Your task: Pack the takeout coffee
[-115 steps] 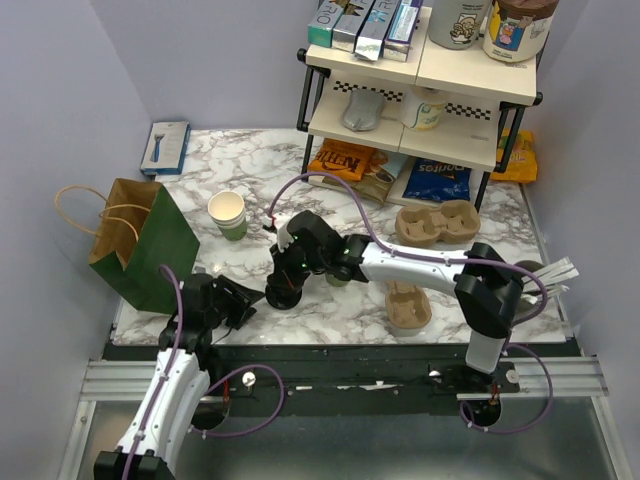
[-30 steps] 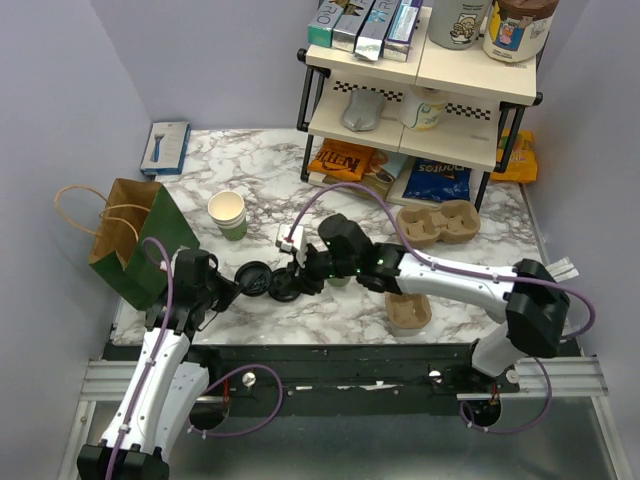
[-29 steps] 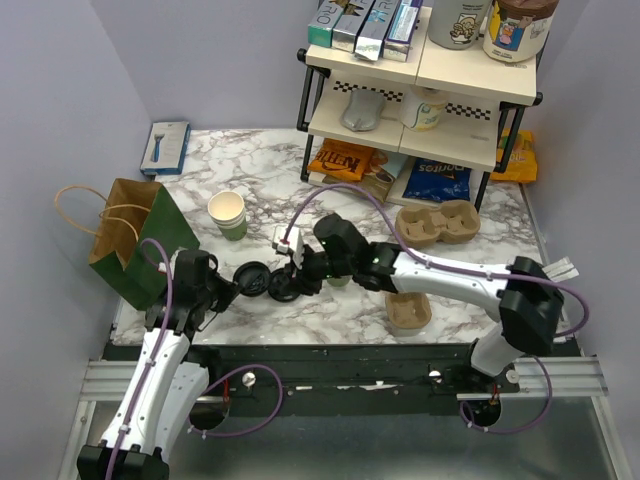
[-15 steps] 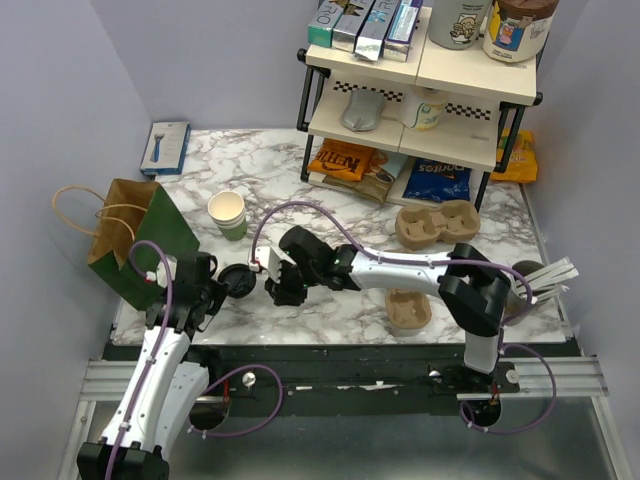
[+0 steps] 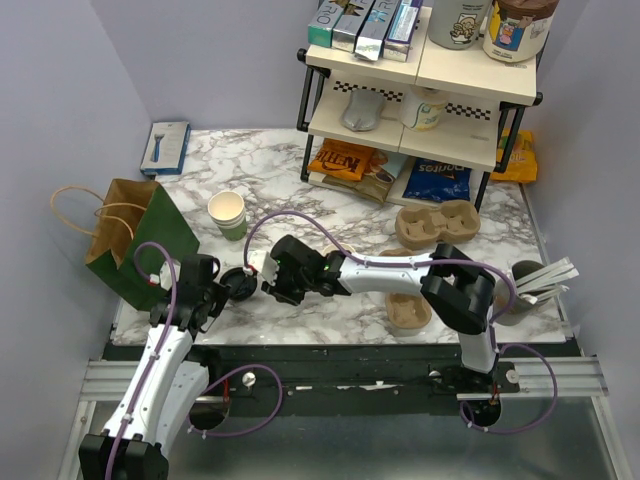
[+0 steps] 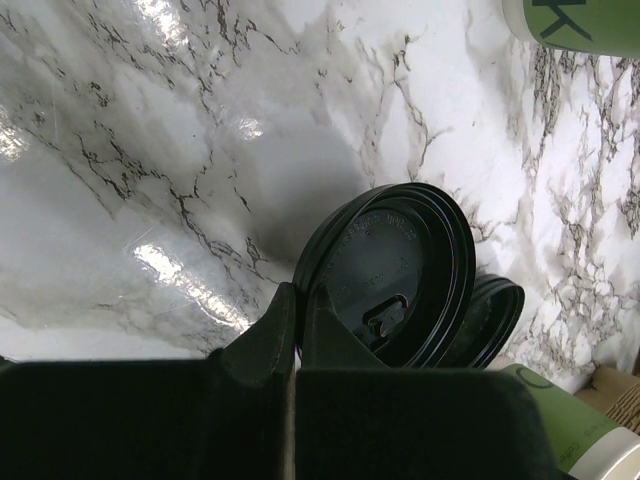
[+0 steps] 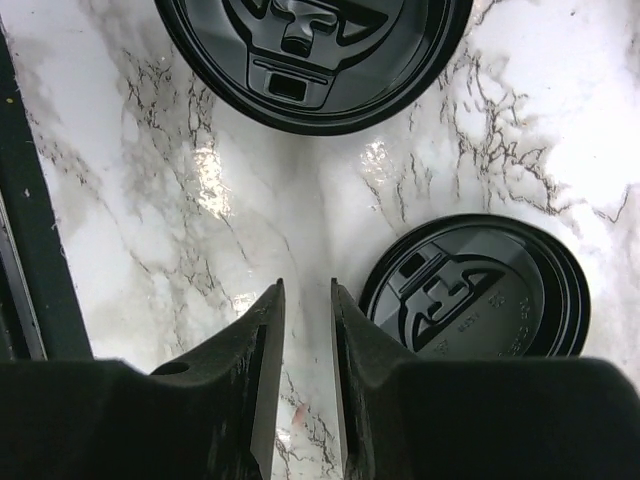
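A dark-green paper cup [image 5: 228,214] with a cream inside stands upright and uncovered on the marble table, above my left gripper [image 5: 218,290]. That gripper [image 6: 298,290] is shut on the rim of a round black lid [image 6: 385,290], seen from above as the lid [image 5: 237,281]. A second black lid [image 6: 495,320] lies partly under it. My right gripper [image 5: 272,284] hovers just right of the held lid. In its wrist view its jaws [image 7: 305,285] stand slightly apart over bare marble, empty, with the second lid [image 7: 475,295] beside the right finger and the held lid [image 7: 310,40] ahead.
A green paper bag [image 5: 140,240] stands open at the left. Brown pulp cup carriers [image 5: 437,223] [image 5: 408,308] lie right of centre, and a grey cup with white sticks [image 5: 530,280] stands at the right edge. A stocked shelf rack [image 5: 420,90] fills the back. Another green cup [image 6: 565,430] shows low in the left wrist view.
My left gripper has carried the black lid a little to the left. My right gripper has followed leftward, its arm folding back, and now sits close beside that lid.
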### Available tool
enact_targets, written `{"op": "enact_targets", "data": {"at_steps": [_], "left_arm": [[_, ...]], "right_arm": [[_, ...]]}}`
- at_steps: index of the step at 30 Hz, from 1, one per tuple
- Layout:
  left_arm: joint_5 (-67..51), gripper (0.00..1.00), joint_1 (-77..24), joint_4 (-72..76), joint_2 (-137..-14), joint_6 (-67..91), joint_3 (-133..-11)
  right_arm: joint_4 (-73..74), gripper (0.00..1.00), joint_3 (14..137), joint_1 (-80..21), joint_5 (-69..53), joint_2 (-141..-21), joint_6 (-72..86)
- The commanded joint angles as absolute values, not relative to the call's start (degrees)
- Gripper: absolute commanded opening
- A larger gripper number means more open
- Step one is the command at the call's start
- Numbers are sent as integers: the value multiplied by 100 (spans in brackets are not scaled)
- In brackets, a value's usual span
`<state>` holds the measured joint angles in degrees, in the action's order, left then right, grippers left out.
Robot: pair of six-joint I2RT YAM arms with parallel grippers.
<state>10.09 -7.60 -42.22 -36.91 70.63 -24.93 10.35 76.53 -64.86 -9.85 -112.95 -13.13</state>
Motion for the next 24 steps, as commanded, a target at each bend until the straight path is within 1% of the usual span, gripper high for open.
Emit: {"op": "enact_targets", "data": {"at_steps": [1, 7, 14, 18, 24], "left_arm": [[1011, 0, -756, -4096, -3639, 7093, -2452], [976, 0, -756, -4096, -3621, 7049, -2452], [958, 0, -756, -4104, -3586, 7049, -2461], [940, 0, -756, -4122, -3560, 7058, -2461], [923, 0, -756, -4113, -3489, 7031, -2443]], "right_arm": [[976, 33, 7778, -6521, -730, -11206, -1239], [993, 33, 7770, -6530, -194, -11066, -1283], [1063, 34, 7831, -6530, -114, -10978, -1072], [1064, 36, 7892, -6530, -97, -11065, -1011], [1116, 36, 8024, -6530, 421, -11329, -949]]}}
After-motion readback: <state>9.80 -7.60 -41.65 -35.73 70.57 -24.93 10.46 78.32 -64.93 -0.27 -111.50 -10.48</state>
